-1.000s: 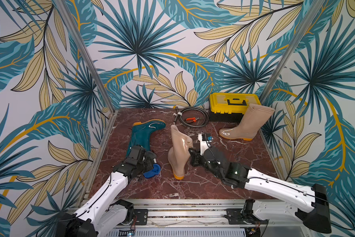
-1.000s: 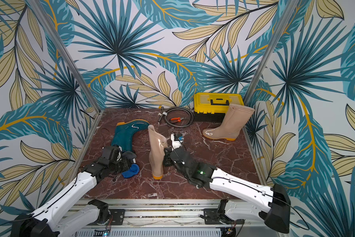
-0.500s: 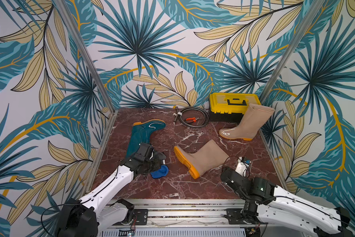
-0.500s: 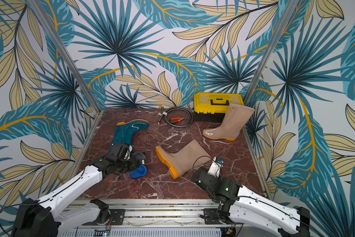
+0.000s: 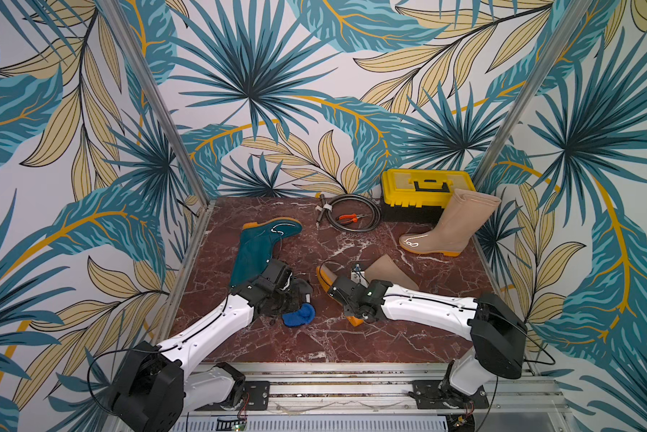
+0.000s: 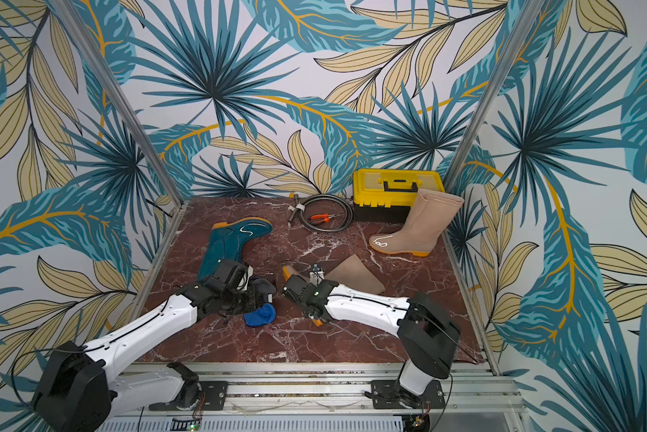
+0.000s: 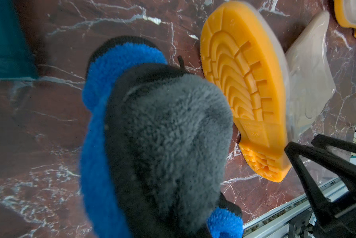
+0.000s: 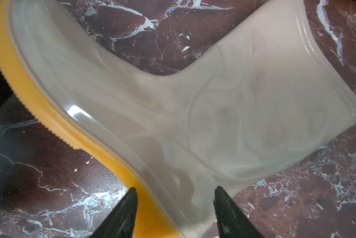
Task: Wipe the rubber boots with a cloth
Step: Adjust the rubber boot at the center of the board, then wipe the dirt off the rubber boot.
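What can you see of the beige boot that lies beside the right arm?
The lying beige boot is glossy and rubber-like, with a ribbed orange sole. It rests on its side on the marble tabletop, and the shaft looks flat. The right gripper straddles its heel, jaws apart; contact cannot be told.

left arm stretched from the surface's front-left corner toward its middle, wrist low | left gripper clamped on the cloth, tips buried in it | right arm reaching from the front-right corner to centre, forearm near level | right gripper pointing down, jaws apart
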Robot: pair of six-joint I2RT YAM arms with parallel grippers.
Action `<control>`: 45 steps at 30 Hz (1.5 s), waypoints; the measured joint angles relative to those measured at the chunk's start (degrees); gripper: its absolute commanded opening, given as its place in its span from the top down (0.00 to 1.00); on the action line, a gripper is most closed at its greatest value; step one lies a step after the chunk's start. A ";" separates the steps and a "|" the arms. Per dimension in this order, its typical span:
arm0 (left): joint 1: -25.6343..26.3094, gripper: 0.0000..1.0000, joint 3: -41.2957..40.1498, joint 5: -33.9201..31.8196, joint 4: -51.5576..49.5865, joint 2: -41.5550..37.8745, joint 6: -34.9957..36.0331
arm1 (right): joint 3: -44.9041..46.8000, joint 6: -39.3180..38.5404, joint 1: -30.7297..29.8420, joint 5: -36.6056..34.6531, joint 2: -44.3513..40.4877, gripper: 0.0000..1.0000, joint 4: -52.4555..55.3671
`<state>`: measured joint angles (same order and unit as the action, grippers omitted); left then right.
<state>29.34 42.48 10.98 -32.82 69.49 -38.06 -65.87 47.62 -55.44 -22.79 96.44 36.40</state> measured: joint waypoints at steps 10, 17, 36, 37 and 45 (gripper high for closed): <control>-0.44 1.00 2.16 -1.62 -0.04 -1.07 1.90 | -1.03 10.10 0.76 24.24 7.10 0.54 -23.41; -1.57 1.00 3.74 -3.52 -0.26 -4.50 4.42 | -1.29 10.58 0.63 28.22 5.53 0.41 -26.25; 0.13 1.00 11.30 -1.73 0.39 8.20 5.73 | 12.07 -5.95 20.33 10.08 -9.94 0.24 4.26; 0.15 1.00 11.50 -1.73 0.42 8.20 5.70 | 12.46 -6.29 20.48 11.13 -9.46 0.25 3.87; 0.26 1.00 11.76 -1.77 0.39 7.41 5.68 | 17.62 -8.85 21.77 24.70 -6.40 0.37 -7.39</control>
<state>29.61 54.24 9.21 -32.42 76.90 -32.38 -48.25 38.76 -33.67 1.91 90.04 29.02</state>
